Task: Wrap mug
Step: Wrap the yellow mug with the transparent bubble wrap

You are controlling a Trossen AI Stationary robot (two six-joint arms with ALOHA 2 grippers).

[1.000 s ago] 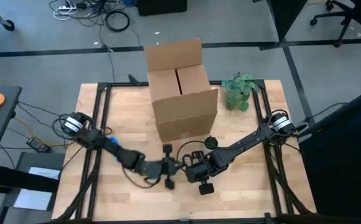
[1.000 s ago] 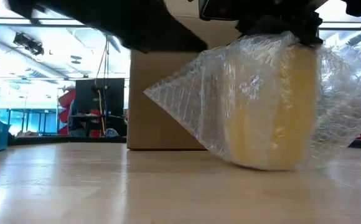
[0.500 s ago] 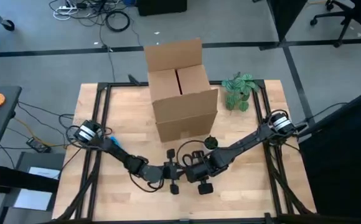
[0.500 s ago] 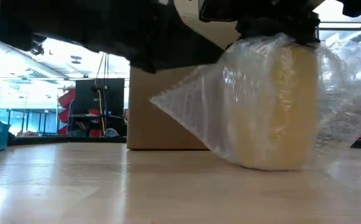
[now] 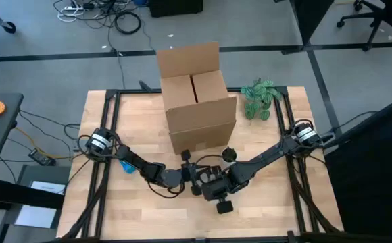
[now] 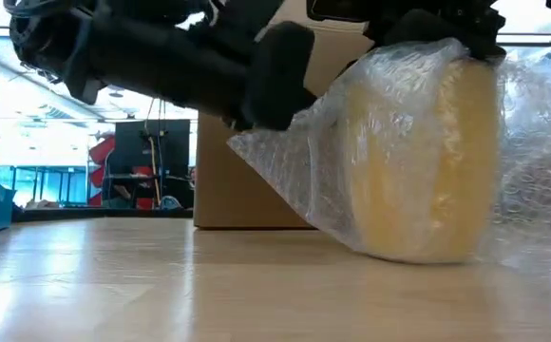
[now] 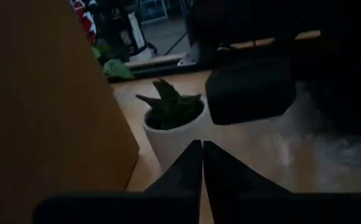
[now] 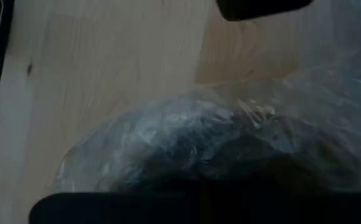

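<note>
A yellow mug (image 6: 427, 161) stands upright on the wooden table (image 5: 135, 121) in front of the cardboard box, covered in clear bubble wrap (image 6: 285, 161). One flap of the wrap sticks out sideways from the mug. My right gripper (image 6: 427, 24) sits on top of the wrapped mug; the right wrist view looks down on wrap (image 8: 168, 137) over the mug's dark mouth. My left gripper (image 7: 202, 146) is shut with nothing between its fingers, and in the low view it stands level beside the upper part of the wrap (image 6: 280, 81). My left gripper comes in level from the table's left, its shut end close against the upper flap of the bubble wrap (image 6: 299, 109). Whether it touches the wrap cannot be told.
A tall cardboard box (image 5: 196, 101) with open flaps stands just behind the mug. A small white pot with a green plant (image 7: 171, 121) sits beside the box near both grippers. A leafy green plant (image 5: 260, 98) lies at the far right. The near half of the table has free room.
My left gripper has moved toward the table's right, closing in on the wrapped mug, and has come down lower beside the wrap's flap. The mug stays in place under my right gripper.
</note>
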